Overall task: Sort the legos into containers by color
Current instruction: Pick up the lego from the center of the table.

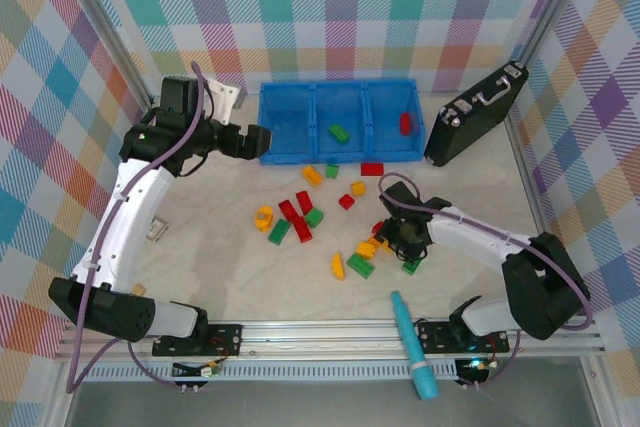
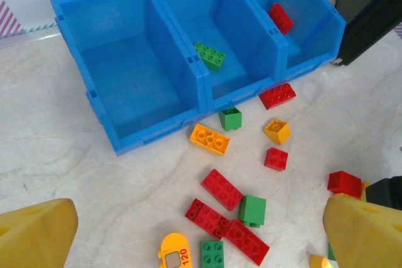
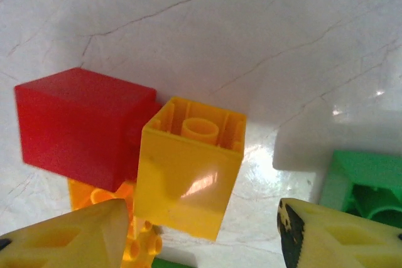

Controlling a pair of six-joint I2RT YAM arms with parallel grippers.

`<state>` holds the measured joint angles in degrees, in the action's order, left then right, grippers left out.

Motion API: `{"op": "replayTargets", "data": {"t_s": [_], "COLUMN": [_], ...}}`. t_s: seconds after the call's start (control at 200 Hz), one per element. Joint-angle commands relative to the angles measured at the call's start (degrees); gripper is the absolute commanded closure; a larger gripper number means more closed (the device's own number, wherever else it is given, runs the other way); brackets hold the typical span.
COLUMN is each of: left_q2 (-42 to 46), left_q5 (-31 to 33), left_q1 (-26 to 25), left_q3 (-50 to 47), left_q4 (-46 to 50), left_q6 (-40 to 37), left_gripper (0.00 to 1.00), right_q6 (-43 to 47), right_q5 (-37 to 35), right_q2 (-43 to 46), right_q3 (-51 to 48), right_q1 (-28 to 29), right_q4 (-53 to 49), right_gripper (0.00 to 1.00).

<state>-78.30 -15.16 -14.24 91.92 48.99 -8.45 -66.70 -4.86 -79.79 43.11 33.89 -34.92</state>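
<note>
The blue tray (image 1: 340, 152) (image 2: 195, 70) stands at the back, with a green lego (image 1: 340, 132) (image 2: 209, 56) in its middle compartment and a red lego (image 1: 405, 124) (image 2: 281, 18) in its right one; the left compartment is bare. Red, green and yellow legos (image 1: 300, 215) lie scattered in front of it. My left gripper (image 1: 262, 140) (image 2: 201, 236) hovers wide open by the tray's left end, high above the table. My right gripper (image 1: 400, 244) (image 3: 202, 211) is low over a cluster, open, with a tipped yellow lego (image 3: 188, 174) between its fingers; the left finger is close and the right stands apart.
A red brick (image 3: 81, 123) touches the yellow one, an orange brick (image 3: 129, 236) lies under it and a green one (image 3: 364, 186) sits to the right. A black case (image 1: 475, 115) leans beside the tray's right end. A teal marker (image 1: 413, 345) lies at the front edge.
</note>
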Motion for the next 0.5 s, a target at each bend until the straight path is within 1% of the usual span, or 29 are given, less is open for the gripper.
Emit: {"op": "replayTargets", "data": {"t_s": [0.0, 0.115, 0.365, 0.495], "left_q2": [-0.4, -0.9, -1.1, -1.3], "left_q5": [0.8, 0.8, 1.5, 1.8], "left_q1": [-0.5, -0.5, -0.6, -0.6], "left_q3": [-0.9, -0.8, -0.5, 0.1], "left_q4": [-1.2, -1.4, -1.0, -0.9], "left_q6": [-0.8, -0.8, -1.1, -1.3], "left_gripper": [0.0, 0.0, 0.0, 0.0], "right_q6": [0.9, 1.7, 5.5, 10.8], "right_q5": [0.5, 0.6, 1.2, -0.3], "right_q2": [-1.8, -3.2, -7.0, -8.5], "right_q3": [1.1, 1.2, 3.0, 8.2], "right_q1": [-0.8, -1.6, -3.3, -3.5], "right_q4": [0.0, 0.1, 0.1, -3.2], "right_gripper": [0.37, 0.4, 0.62, 0.71]}}
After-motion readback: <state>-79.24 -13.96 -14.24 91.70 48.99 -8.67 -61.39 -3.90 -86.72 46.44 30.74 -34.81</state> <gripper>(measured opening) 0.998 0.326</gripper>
